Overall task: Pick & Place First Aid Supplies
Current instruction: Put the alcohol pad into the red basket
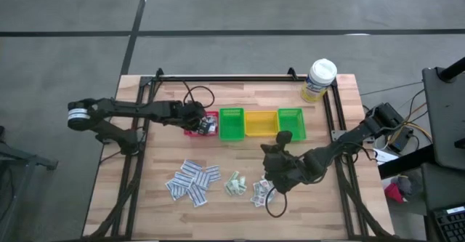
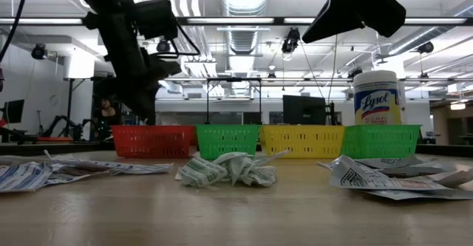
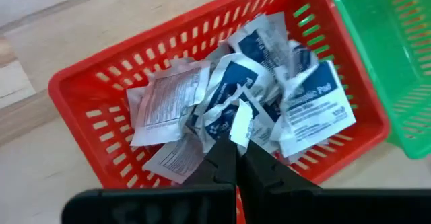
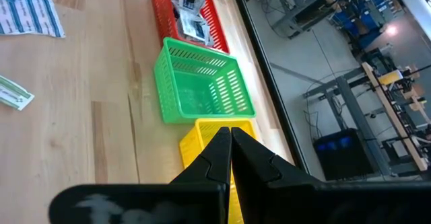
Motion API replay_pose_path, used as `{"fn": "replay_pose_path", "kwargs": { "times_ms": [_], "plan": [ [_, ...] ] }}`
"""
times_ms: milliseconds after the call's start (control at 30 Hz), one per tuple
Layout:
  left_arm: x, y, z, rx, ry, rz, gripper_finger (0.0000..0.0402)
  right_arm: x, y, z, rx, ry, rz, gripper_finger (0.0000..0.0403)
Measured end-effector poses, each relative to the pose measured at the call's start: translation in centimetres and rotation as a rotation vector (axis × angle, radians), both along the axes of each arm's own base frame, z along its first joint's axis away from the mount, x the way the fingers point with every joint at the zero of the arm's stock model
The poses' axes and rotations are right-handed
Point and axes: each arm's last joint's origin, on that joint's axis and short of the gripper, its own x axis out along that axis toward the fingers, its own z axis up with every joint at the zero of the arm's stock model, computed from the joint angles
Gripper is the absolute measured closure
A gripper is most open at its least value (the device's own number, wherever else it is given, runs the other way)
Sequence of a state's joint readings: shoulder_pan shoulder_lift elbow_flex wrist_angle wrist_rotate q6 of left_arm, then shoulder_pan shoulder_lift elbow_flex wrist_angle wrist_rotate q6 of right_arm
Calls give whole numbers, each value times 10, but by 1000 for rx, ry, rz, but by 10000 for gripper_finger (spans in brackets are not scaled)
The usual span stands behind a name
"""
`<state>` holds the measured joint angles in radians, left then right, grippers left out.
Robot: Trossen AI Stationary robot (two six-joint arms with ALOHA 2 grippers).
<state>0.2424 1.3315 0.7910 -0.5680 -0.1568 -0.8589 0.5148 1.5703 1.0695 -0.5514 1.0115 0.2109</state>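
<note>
While your left gripper (image 3: 237, 138), fingers pinched on a white packet (image 3: 241, 122), is hovering over the half-filled red bin (image 3: 81, 89), loose packets (image 1: 193, 180) are lying on the table and your right gripper (image 4: 229, 138) is waiting shut, empty.

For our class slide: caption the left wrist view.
Left gripper pinches a white paper packet above the packet-filled red plastic bin.

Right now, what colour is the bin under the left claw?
Red bin, clearest in the left wrist view.
</note>
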Motion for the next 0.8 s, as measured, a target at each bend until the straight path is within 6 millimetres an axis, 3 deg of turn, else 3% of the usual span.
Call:
{"fn": "replay_pose_path", "kwargs": {
  "times_ms": [267,533,800],
  "plan": [
    [-1,0,-1,27,12,-5,381,0,0,0,4,-5,-2,394],
    [-4,0,2,46,22,-39,313,0,0,0,13,-13,-8,394],
    [-19,-3,23,47,37,-48,265,0,0,0,12,-12,-7,394]
  ]
}}
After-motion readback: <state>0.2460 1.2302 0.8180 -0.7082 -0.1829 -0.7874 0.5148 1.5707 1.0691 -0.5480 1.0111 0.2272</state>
